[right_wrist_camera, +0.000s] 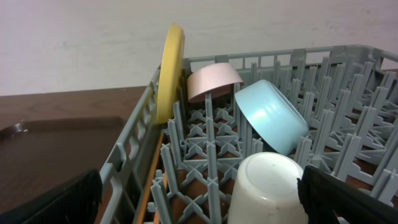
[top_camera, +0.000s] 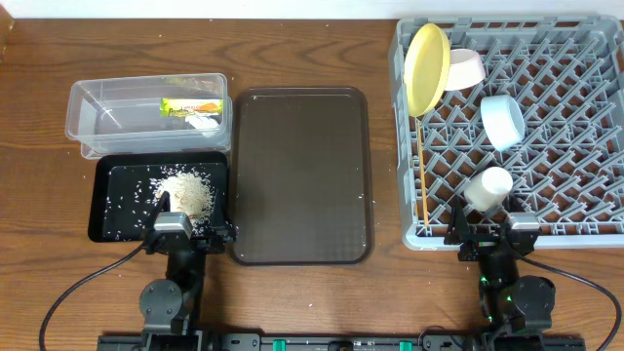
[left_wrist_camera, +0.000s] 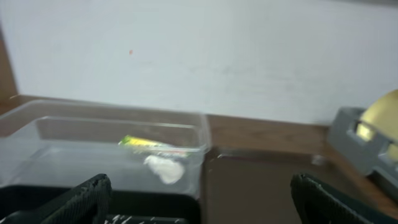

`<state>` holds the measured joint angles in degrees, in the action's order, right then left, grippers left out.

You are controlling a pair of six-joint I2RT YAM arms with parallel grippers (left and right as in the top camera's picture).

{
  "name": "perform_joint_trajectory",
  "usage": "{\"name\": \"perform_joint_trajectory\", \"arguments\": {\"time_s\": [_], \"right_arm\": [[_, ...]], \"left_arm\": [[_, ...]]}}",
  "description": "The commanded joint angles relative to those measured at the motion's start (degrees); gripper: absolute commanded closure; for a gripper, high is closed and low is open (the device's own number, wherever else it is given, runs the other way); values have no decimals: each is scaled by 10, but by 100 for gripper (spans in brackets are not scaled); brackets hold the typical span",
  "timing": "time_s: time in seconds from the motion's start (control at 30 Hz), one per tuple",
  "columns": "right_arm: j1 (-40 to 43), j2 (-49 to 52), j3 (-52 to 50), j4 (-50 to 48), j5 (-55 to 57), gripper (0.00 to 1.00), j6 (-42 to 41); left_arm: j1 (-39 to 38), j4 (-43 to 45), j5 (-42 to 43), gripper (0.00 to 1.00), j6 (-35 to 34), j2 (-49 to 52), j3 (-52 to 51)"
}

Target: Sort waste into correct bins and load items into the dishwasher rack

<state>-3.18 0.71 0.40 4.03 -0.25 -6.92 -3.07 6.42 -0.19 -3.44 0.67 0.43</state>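
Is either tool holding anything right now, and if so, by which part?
Nothing is held. The left tool and the right tool both stand open and empty.

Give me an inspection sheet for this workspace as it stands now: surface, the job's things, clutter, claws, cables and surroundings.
Surface: wooden table, with a brown serving tray in the middle.
Job's things: wrapper and white scrap lie in the clear tub. Rice grains are heaped in the black tray. The yellow plate stands on edge in the grey rack, which also holds the pale bowl, blue bowl, white cup and chopsticks.
Clutter: nothing seen.
Claws: left claw and right claw are both open and empty.
Cables: black cables trail from both arm wrists.
Surroundings: plain white wall.
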Motion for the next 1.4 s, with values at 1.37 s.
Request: {"name": "perform_joint_trajectory", "arguments": {"time_s": [1.37], "right_arm": [[12,-3,-1,3,-2,1,8]], "left_arm": [[-1,-105,2,5,17,-4,-2]]}}
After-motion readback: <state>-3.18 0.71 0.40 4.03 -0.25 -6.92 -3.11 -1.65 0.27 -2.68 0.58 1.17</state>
